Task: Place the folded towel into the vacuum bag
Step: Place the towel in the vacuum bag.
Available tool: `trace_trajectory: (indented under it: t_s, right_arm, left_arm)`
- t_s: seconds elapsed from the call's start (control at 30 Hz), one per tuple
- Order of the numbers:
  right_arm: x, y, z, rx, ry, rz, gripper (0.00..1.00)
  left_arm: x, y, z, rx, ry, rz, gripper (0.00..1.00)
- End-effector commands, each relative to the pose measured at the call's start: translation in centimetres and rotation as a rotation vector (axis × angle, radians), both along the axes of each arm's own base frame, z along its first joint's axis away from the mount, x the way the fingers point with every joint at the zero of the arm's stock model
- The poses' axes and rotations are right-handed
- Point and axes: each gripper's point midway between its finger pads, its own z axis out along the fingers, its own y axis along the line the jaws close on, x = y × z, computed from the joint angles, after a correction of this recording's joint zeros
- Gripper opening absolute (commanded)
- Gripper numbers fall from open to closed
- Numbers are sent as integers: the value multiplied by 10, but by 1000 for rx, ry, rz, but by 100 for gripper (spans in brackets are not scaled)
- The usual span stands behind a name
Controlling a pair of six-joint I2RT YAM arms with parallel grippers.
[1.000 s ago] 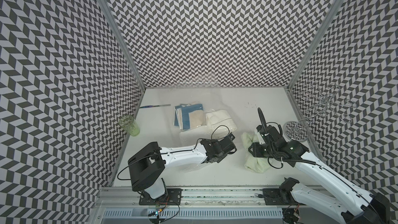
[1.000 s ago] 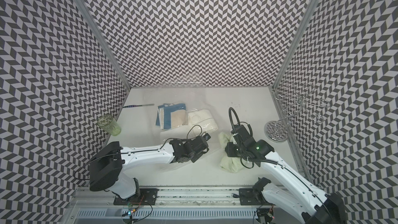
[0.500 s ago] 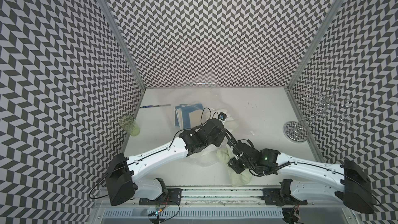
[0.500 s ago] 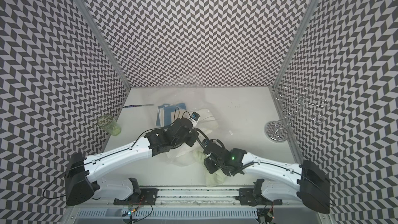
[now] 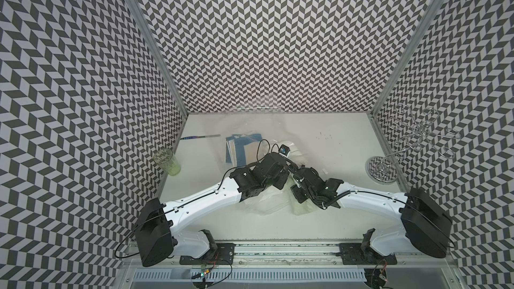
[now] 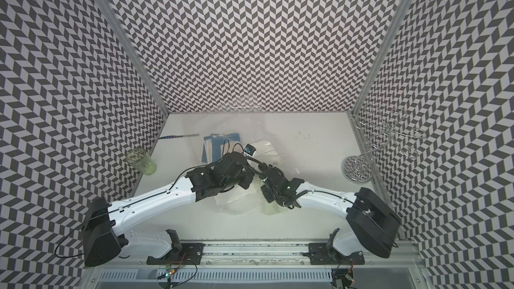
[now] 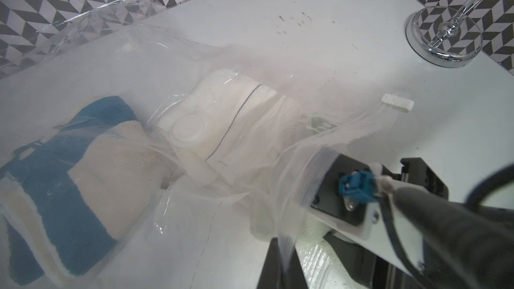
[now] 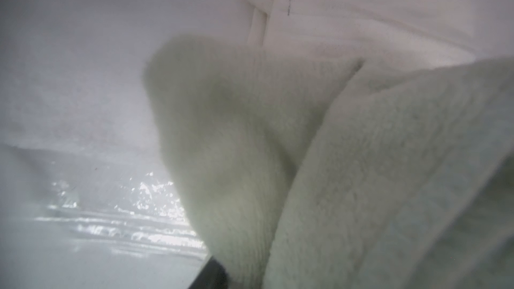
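At mid-table: vacuum bag (image 7: 133, 59), clear crinkled film with a round white valve cap (image 7: 189, 132), reaching to the back wall.
Under the film: blue-and-cream terry towel (image 7: 83, 168); white towel (image 7: 236, 98).
Left gripper (image 5: 281, 183): closed, pinching the bag's zip edge.
Right gripper (image 5: 297, 180): folded towel (image 8: 278, 148), pale green and fluffy, fills its view at the bag mouth; grip cannot be told.
Around: green tumbler (image 5: 167, 161), chrome wire stand (image 5: 381, 168), white clip (image 7: 397, 102) on the table (image 5: 333, 145).
In the way: both wrists cover the bag mouth in both top views.
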Motion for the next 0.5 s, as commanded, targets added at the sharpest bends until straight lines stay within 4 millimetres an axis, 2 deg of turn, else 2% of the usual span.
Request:
trace_trajectory:
  t_s: [0.0, 0.1, 0.2, 0.3, 0.47]
  right_arm:
    - [19, -7, -14, -76, -20, -47, 60]
    - [19, -16, -9, -113, -2, -107, 69]
    - [11, -19, 17, -48, 8, -147, 79]
    - [-2, -28, 37, 49, 35, -200, 95]
    - [-29, -48, 42, 139, 134, -301, 99]
  left_arm:
    - [-10, -16, 6, -59, 2, -68, 0]
    - [-12, -15, -1, -65, 22, -66, 0]
    - [-15, -15, -4, -74, 38, -64, 0]
    - [-16, -14, -5, -81, 43, -56, 0]
    - [-16, -14, -4, -97, 47, -49, 0]
